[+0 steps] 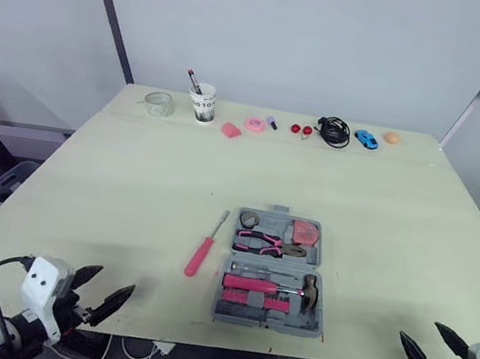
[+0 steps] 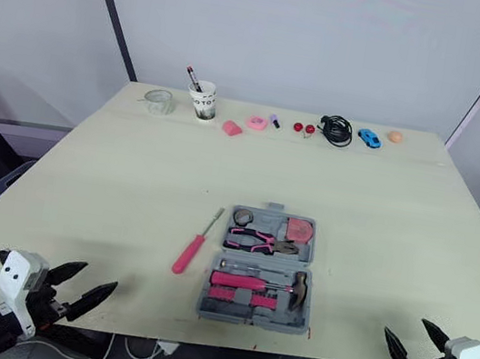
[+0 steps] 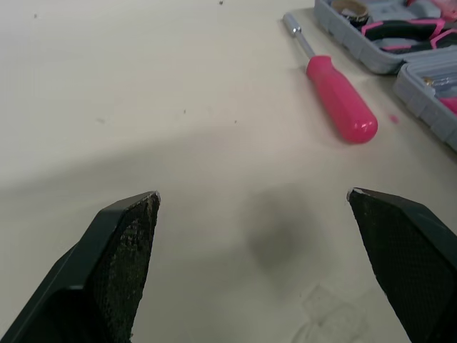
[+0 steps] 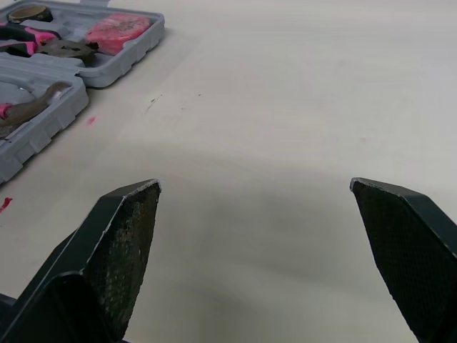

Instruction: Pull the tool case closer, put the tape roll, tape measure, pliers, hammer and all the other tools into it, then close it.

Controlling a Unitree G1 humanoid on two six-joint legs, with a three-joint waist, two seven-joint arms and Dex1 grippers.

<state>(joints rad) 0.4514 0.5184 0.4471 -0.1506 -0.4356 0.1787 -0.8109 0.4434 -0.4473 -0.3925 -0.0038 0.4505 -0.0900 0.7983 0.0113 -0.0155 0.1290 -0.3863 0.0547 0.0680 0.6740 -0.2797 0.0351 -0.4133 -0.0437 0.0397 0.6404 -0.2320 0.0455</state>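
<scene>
The grey tool case (image 1: 218, 298) lies open at the table's front middle. In it are the tape roll (image 1: 248, 220), the pink tape measure (image 1: 306, 233), the pink-handled pliers (image 1: 262, 242) and the hammer (image 1: 273, 287). A pink screwdriver (image 1: 203, 249) lies on the table just left of the case. My left gripper (image 1: 115, 279) hangs open at the front left edge, with the screwdriver (image 3: 335, 103) ahead of it. At the front right edge my right gripper (image 1: 419, 330) is open too, empty, with the case (image 4: 107, 68) off to its side.
Along the table's back edge stand a glass jar (image 1: 158, 103), a paper cup with pens (image 1: 203, 102), small pink items (image 1: 231, 129), a black cable (image 1: 333, 131), a blue toy car (image 1: 366, 139) and an orange ball (image 1: 392, 138).
</scene>
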